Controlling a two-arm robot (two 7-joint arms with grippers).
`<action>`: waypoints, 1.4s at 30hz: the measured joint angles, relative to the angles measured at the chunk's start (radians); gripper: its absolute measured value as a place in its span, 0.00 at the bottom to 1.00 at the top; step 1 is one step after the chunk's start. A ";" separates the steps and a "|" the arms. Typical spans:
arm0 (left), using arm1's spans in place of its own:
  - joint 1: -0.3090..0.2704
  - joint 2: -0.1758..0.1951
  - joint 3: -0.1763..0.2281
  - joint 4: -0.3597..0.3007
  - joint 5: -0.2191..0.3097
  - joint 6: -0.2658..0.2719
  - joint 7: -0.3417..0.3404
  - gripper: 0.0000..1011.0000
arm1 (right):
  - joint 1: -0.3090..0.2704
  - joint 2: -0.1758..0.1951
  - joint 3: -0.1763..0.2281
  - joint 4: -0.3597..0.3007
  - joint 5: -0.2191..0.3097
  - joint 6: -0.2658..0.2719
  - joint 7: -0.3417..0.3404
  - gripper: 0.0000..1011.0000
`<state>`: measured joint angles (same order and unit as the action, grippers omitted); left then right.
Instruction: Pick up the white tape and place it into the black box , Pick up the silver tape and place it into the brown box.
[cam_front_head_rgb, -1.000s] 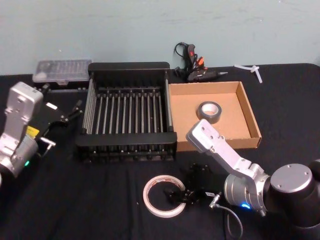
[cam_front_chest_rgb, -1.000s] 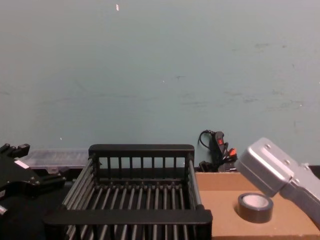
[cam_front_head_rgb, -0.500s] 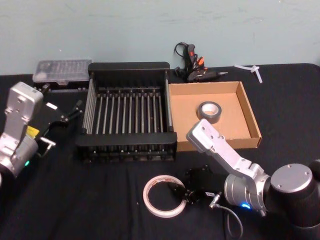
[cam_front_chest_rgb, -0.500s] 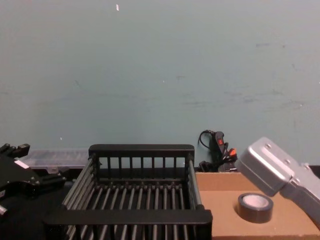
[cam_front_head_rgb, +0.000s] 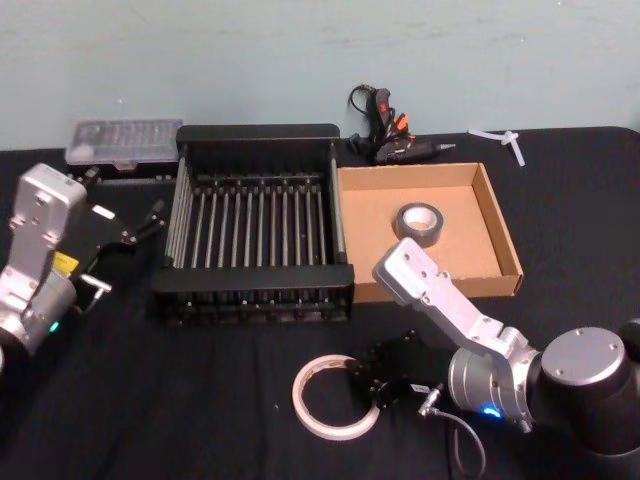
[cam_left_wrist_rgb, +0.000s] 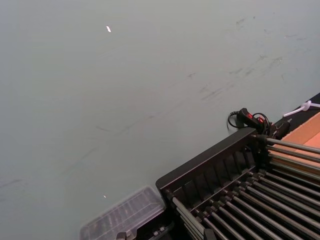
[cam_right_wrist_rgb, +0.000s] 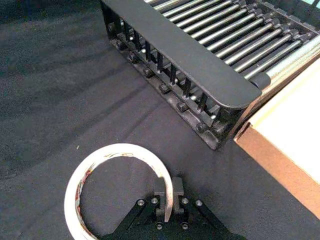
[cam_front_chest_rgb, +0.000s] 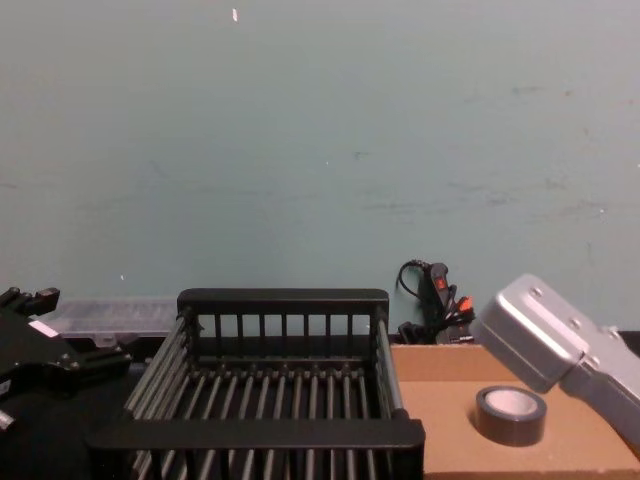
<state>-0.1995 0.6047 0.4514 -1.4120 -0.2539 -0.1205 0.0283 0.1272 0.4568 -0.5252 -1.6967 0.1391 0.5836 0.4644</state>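
The left gripper (cam_front_head_rgb: 140, 232) sits parked at about 9 o'clock on the table (cam_front_head_rgb: 150, 400), beside the black box (cam_front_head_rgb: 258, 140). Its fingers are wide open.

The black box stands near the middle, and nothing lies in it. Just to its right, touching it, is the brown box (cam_front_head_rgb: 505, 235). The silver tape (cam_front_head_rgb: 418, 222) already lies flat on its floor, so that half of the job looks done.

The step in hand is picking up the white tape (cam_front_head_rgb: 330, 397). It is at about 6 o'clock, in front of the black box, and looks tipped up a little. The right gripper (cam_right_wrist_rgb: 168, 199) has its fingers (cam_right_wrist_rgb: 160, 197) closed tight on the ring's thin wall, one inside the hole and one outside.

Next, the right arm probably needs to lift the white tape over the black box's thick rim, carry it toward 12 o'clock, and let go inside.
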 joint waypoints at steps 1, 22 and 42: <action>0.000 0.000 0.000 0.000 0.000 0.000 0.000 0.99 | 0.000 0.000 0.000 0.000 0.000 0.000 0.000 0.10; 0.000 0.000 0.000 0.000 0.000 0.000 0.000 0.99 | 0.001 0.005 0.018 -0.014 0.023 -0.028 0.012 0.10; 0.000 0.000 0.000 0.000 0.000 0.000 0.000 0.99 | 0.008 0.063 0.042 -0.085 0.097 -0.122 0.044 0.10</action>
<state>-0.1995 0.6047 0.4514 -1.4120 -0.2539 -0.1205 0.0283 0.1354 0.5194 -0.4833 -1.7822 0.2359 0.4617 0.5083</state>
